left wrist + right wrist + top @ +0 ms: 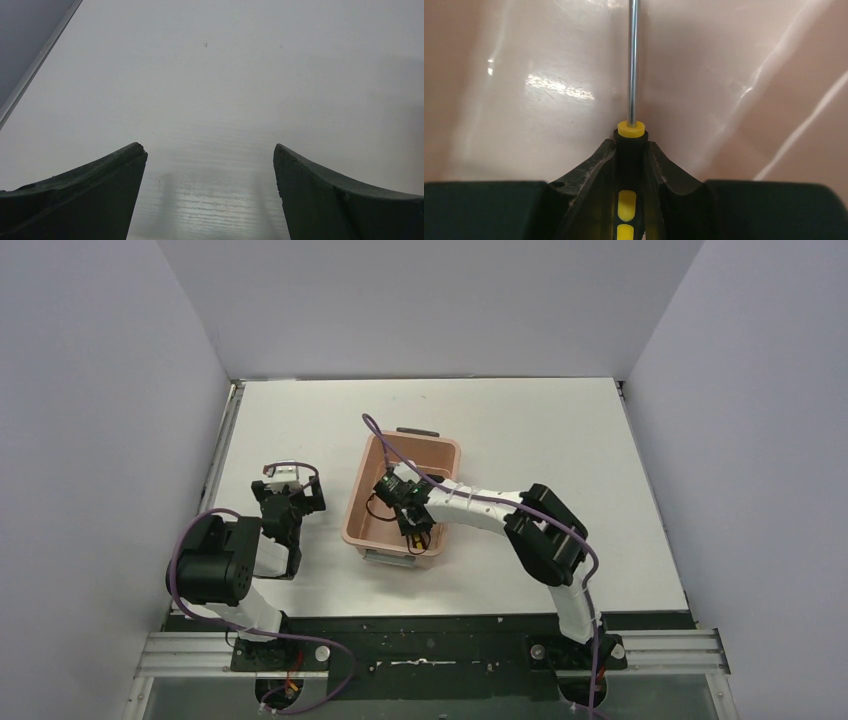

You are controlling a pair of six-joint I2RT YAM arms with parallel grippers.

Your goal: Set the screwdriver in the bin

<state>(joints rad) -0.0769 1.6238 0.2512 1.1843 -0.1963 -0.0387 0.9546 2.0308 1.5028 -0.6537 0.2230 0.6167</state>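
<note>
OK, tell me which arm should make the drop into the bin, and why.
Right. The right tool is shut on the screwdriver handle, down within the bin. The left tool is open and empty over the table, beside the bin.

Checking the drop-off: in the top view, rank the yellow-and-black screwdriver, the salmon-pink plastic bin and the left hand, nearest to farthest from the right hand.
1. The yellow-and-black screwdriver, gripped in the right hand.
2. The salmon-pink plastic bin, below and around that hand.
3. The left hand, apart, left of the bin.
</note>
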